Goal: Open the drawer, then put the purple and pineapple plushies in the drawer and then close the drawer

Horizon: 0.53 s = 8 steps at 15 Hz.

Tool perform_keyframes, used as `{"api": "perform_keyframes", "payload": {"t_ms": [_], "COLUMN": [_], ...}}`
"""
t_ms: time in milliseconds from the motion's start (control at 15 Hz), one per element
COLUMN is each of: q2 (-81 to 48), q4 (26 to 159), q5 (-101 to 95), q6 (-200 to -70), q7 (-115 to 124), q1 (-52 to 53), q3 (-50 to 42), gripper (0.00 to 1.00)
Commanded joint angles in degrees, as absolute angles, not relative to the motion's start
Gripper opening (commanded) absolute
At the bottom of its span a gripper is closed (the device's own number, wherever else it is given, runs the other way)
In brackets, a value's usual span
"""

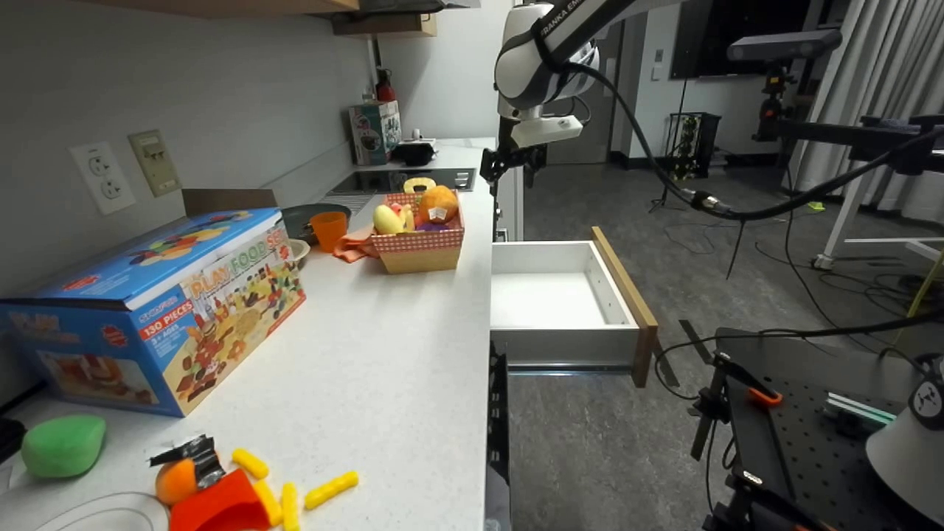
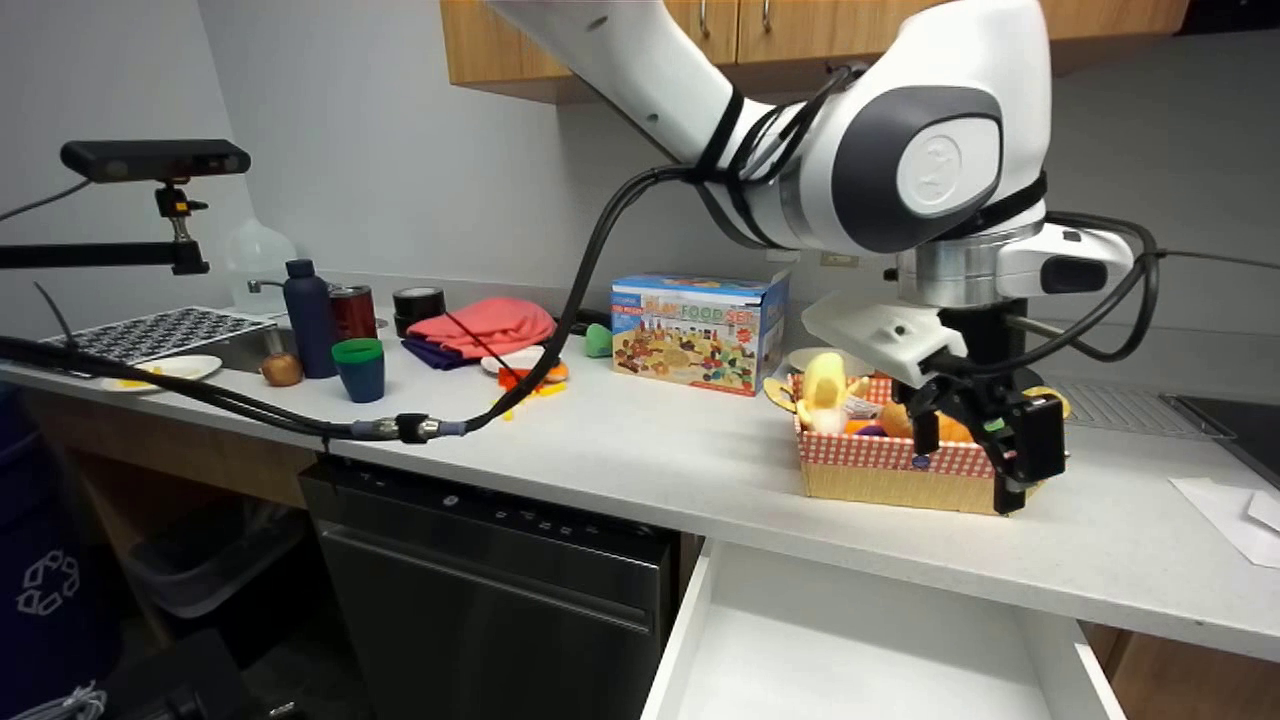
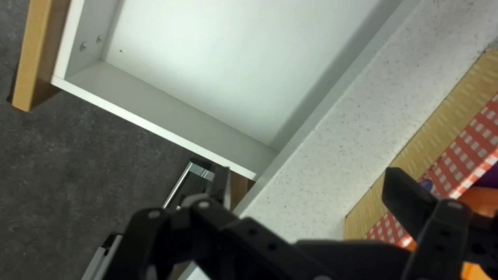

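Note:
The drawer is pulled out, its white floor bare, in both exterior views (image 1: 542,284) (image 2: 880,650) and the wrist view (image 3: 233,66). On the counter above it, a red-checked basket (image 1: 420,258) (image 2: 860,485) (image 3: 443,120) holds several plush foods. A purple plush (image 1: 433,227) shows partly among them, also in an exterior view (image 2: 868,430) and at the wrist view's right edge (image 3: 489,178). A yellow ring (image 1: 419,184) at the basket's back may be the pineapple; I cannot tell. My gripper (image 1: 514,169) (image 2: 965,462) (image 3: 309,186) is open and empty, near the basket's front and the counter edge.
A play food box (image 1: 221,295) (image 2: 690,340) stands on the counter (image 1: 383,354). An orange cup (image 1: 329,228) and pan are behind the basket. A blue bottle (image 2: 310,315) and cups stand farther along. The dishwasher (image 2: 490,600) is beside the drawer. A cable (image 2: 590,260) hangs from the arm.

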<state>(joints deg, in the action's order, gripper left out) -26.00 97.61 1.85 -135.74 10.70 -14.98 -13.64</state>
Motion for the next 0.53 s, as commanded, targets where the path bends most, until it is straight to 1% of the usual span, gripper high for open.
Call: {"api": "perform_keyframes", "payload": {"t_ms": [0,467], "q2": [-33.1,-44.2], "q4": [86.3,67.5], "q5": [9.0,13.6], "q6": [-133.1,-126.4], "q7": [0.7,-10.7], "q1": [-19.8,-23.6], "q3": [-9.0,-2.7], "gripper": [1.00,1.00]}}
